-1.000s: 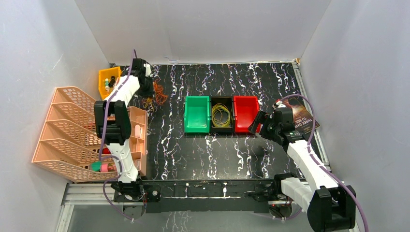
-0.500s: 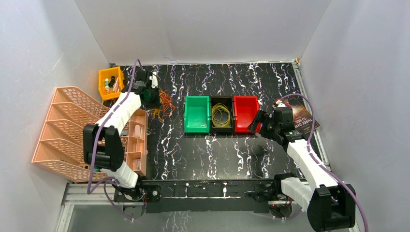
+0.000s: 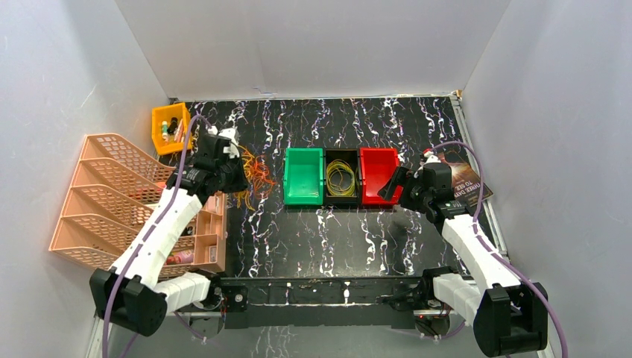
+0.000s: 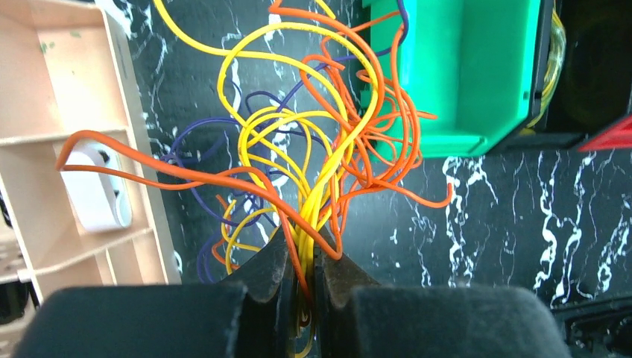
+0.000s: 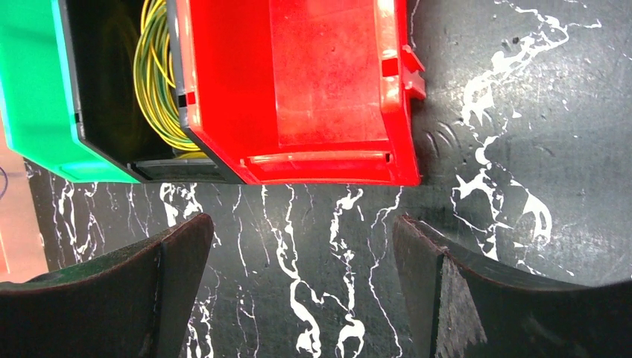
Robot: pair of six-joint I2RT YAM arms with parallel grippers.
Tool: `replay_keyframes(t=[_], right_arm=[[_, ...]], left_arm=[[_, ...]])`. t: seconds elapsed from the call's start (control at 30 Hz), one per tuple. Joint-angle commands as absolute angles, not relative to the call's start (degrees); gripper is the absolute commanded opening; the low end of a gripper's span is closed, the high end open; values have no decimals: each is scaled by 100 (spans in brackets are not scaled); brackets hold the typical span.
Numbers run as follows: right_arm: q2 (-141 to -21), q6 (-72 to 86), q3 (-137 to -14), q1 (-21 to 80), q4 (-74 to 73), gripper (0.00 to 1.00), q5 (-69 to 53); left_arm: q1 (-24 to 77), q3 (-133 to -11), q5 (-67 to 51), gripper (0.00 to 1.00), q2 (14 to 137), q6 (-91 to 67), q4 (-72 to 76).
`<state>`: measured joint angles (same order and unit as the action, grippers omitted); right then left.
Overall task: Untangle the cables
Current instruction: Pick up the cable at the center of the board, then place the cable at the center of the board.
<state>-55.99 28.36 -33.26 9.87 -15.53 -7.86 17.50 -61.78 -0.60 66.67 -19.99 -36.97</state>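
A tangled bunch of yellow, orange and purple cables [image 4: 313, 149] fans out from my left gripper [image 4: 302, 242], which is shut on a pinch of yellow and orange strands. From above, the cables [image 3: 250, 173] hang just left of the green bin [image 3: 302, 176], below the left gripper [image 3: 237, 173]. A coil of yellow cable [image 3: 341, 178] lies in the black bin [image 5: 104, 89]. My right gripper [image 5: 302, 231] stands open and holds nothing, above bare table just in front of the red bin [image 5: 298, 82]; in the top view the right gripper [image 3: 393, 186] is beside that bin's right front corner.
Green, black and red bins [image 3: 378, 173] stand in a row mid-table. A peach divided tray [image 4: 67, 112] with a white object [image 4: 93, 190] lies left of the cables. A peach file rack [image 3: 97, 198] and a small yellow bin [image 3: 168, 127] sit at far left. A dark booklet [image 3: 460, 175] lies at right.
My left arm has pulled the cable bunch from the back left corner toward the near right, closer to the green bin. The right gripper has barely moved and stays open.
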Motion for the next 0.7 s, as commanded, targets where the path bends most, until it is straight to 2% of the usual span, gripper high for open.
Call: replay_keyframes(t=[0.0, 0.27, 0.67], right_arm=[[-5523, 2824, -3612, 974, -1057, 98, -1020], [-5309, 2698, -3681, 969, -896, 98, -1072], [-4964, 2752, -3631, 968, -819, 98, -1051]], left_arm=[[2094, -6017, 108, 0, 6254, -2409, -4333], [3333, -5650, 388, 0, 6034, -3253, -4447], [6180, -5635, 1399, 0, 6788, -4241, -4121]])
